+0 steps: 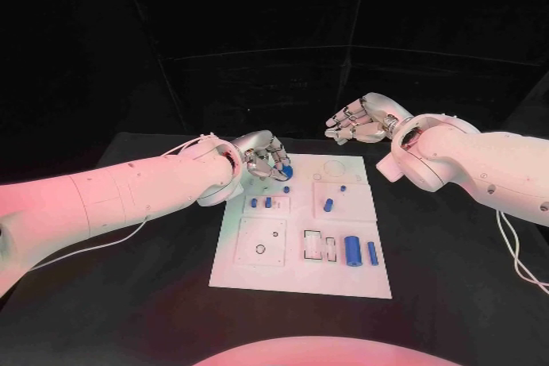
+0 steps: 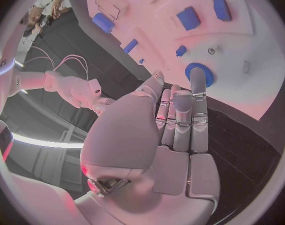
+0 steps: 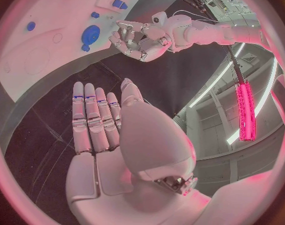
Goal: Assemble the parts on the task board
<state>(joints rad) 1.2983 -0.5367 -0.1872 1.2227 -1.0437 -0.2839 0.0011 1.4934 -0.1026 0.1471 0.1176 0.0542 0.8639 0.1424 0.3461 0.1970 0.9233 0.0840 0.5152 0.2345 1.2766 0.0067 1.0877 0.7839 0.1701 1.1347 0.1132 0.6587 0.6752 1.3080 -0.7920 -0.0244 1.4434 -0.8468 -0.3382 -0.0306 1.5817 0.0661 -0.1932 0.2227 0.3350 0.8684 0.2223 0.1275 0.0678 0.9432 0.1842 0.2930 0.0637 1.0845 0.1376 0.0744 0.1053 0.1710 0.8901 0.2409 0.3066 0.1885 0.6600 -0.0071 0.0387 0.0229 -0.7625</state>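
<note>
The white task board (image 1: 297, 279) lies in the middle of the black table. A round blue gear (image 1: 284, 172) sits near the board's far left corner. My left hand (image 1: 266, 158) hovers right beside the gear, fingers apart and holding nothing. In the left wrist view its fingertips (image 2: 197, 80) reach the edge of the gear (image 2: 199, 74). My right hand (image 1: 360, 120) hangs above the table just beyond the board's far edge, also holding nothing. In the right wrist view its fingers (image 3: 92, 115) lie stretched out, with the gear (image 3: 90, 34) and the left hand (image 3: 139, 37) ahead of them.
Small blue pegs (image 1: 261, 201) and short blue pieces (image 1: 328, 205) lie mid-board. A large blue cylinder (image 1: 354, 251) and a slim blue bar (image 1: 373, 252) lie near the front right beside rectangular slots (image 1: 311, 245). A square plate with holes (image 1: 262, 243) is at the front left.
</note>
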